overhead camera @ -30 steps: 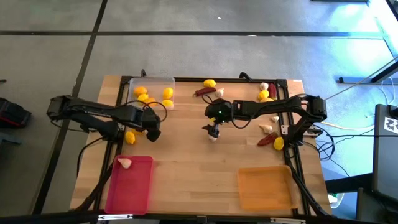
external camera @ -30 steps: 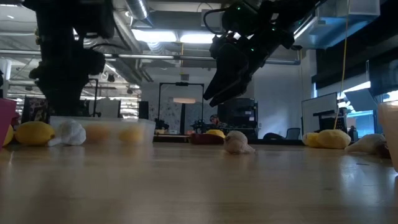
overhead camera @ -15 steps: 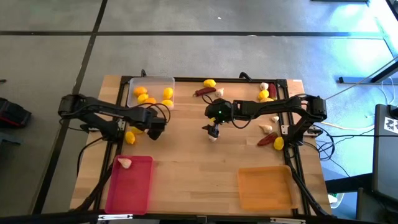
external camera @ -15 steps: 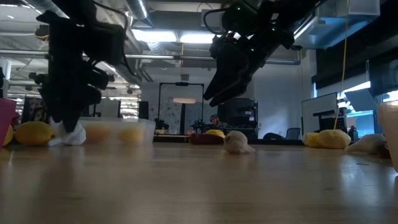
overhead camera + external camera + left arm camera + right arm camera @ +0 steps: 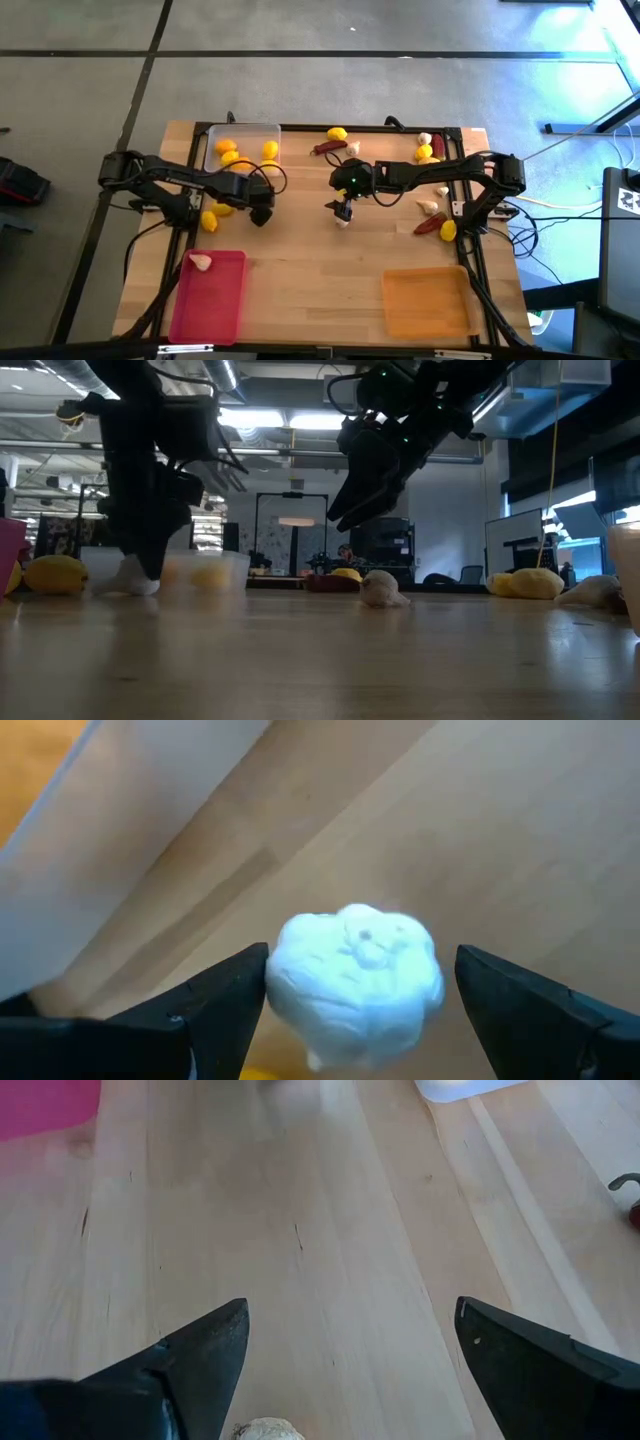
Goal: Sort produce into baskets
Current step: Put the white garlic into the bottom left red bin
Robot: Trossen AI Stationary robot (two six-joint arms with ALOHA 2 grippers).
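Observation:
A whitish garlic bulb point(image 5: 355, 980) lies on the wooden table just in front of the clear basket point(image 5: 243, 150), which holds several yellow fruits. My left gripper point(image 5: 258, 212) is open and low over this bulb, one finger on each side; the low view shows the bulb point(image 5: 130, 576) under the arm. My right gripper point(image 5: 343, 210) is open and empty above a second garlic bulb point(image 5: 380, 588) at the table's middle. The pink basket point(image 5: 210, 295) at the near left holds one garlic bulb point(image 5: 201, 262). The orange basket point(image 5: 425, 302) stands at the near right. My left gripper has one finger point(image 5: 235, 990) right against the garlic bulb's side point(image 5: 278, 982); whether it touches I cannot tell for sure. The other finger point(image 5: 500, 995) stands a little apart from the bulb. The fingers point down from above, and the bulb rests on the table.
A yellow fruit point(image 5: 209, 221) lies left of my left gripper. A chili point(image 5: 328, 148), a fruit point(image 5: 337, 133) and garlic point(image 5: 352, 149) lie at the far middle. More fruits point(image 5: 425, 152), garlic point(image 5: 428, 207) and a chili point(image 5: 427, 226) lie at the right.
My left gripper has moved toward the table's right edge along the front of the clear basket and has come down around the garlic bulb. The bulb has slid a little the same way. My right arm has kept still.

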